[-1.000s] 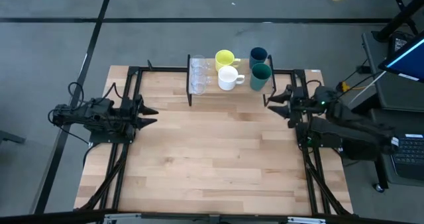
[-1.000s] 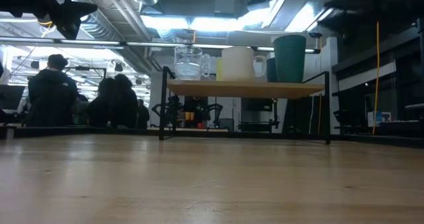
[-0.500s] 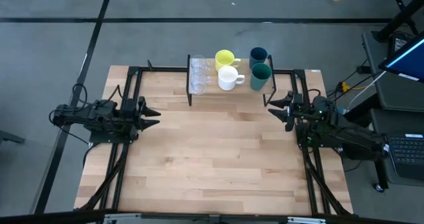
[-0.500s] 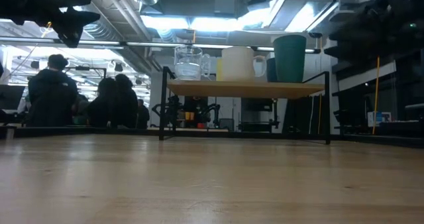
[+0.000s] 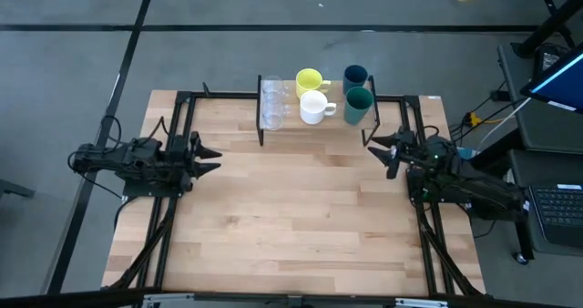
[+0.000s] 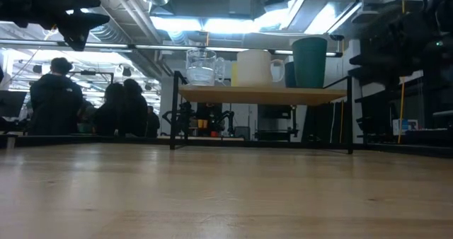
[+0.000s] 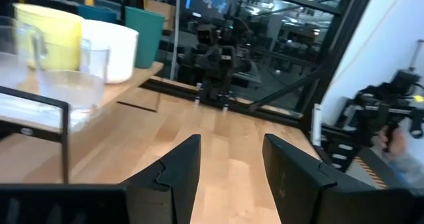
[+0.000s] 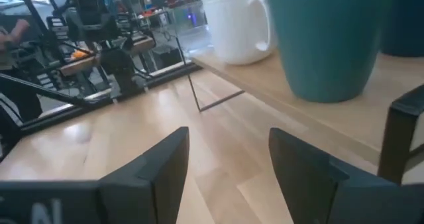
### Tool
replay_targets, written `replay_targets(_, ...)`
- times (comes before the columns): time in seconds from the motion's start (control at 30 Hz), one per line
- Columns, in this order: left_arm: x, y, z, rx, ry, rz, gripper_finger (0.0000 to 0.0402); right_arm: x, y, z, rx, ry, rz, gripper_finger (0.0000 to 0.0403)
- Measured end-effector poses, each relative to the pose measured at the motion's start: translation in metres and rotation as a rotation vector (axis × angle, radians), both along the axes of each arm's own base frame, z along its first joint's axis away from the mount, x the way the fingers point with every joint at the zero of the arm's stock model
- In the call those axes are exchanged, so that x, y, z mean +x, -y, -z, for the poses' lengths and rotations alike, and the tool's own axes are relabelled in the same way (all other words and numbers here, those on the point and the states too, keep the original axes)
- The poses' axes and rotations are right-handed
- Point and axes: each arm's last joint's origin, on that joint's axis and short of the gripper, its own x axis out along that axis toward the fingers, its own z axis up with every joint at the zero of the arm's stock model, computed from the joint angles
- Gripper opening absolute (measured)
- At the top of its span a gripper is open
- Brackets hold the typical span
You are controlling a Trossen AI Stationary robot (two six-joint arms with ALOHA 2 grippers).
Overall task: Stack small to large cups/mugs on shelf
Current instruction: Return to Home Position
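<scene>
Over the left part of the table (image 5: 273, 226): left claw (image 5: 214, 159), fingers (image 7: 177, 174) partly open, only bare wood in the gap. Over the right part: right claw (image 5: 378, 153), pointing across the boards toward the left one, fingers (image 8: 154, 177) likewise parted, pinching nothing.

Ahead of the left claw and off to one side, well apart from it: shelf (image 5: 301, 130). Near the right claw, one corner leg close to its fingertips.

On the shelf, all six vessels, upright, in three pairs:
- **Nearest the right claw:** teal cup (image 5: 358, 106), with navy cup (image 5: 355, 75) just behind it.
- **Next along, farther from that claw:** white mug (image 5: 314, 107), handle turned toward the teal cup, and yellow mug (image 5: 309, 78) behind.
- **Farthest from the right claw, nearest the left:** two clear cups (image 5: 271, 117), one behind the other.

Past the right claw's fingers: teal cup large and close, white mug beyond it. Past the left claw's fingers: clear cups first, then yellow mug and white mug, teal cup farther off.

From table height: shelf on thin black legs, teal cup tallest on top. Beyond the table, in the room: people (image 6: 53, 105), dark figures.
</scene>
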Motion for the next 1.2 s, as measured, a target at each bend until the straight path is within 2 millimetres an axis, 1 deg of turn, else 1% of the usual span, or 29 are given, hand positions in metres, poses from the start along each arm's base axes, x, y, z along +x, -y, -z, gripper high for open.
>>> replay_targets(0.1, 0.004, 0.000, 0.008, 0.022, -0.007, -0.020, 0.0158, 0.002, 0.001, 0.006, -0.012, -0.008, -0.002, 0.0210)
replay_targets(0.37, 0.017, 0.002, 0.040, 0.040, 0.016, -0.014, 0.0158, 0.002, 0.001, 0.004, -0.087, -0.012, -0.007, 0.0210)
replay_targets(0.53, 0.021, 0.002, 0.050, 0.072, 0.045, -0.015, 0.0158, 0.002, 0.001, 0.005, -0.080, -0.025, -0.008, 0.0210)
replay_targets(1.2, 0.021, 0.002, 0.051, 0.089, 0.037, -0.018, 0.0158, 0.002, 0.001, 0.006, -0.079, -0.027, -0.009, 0.0210)
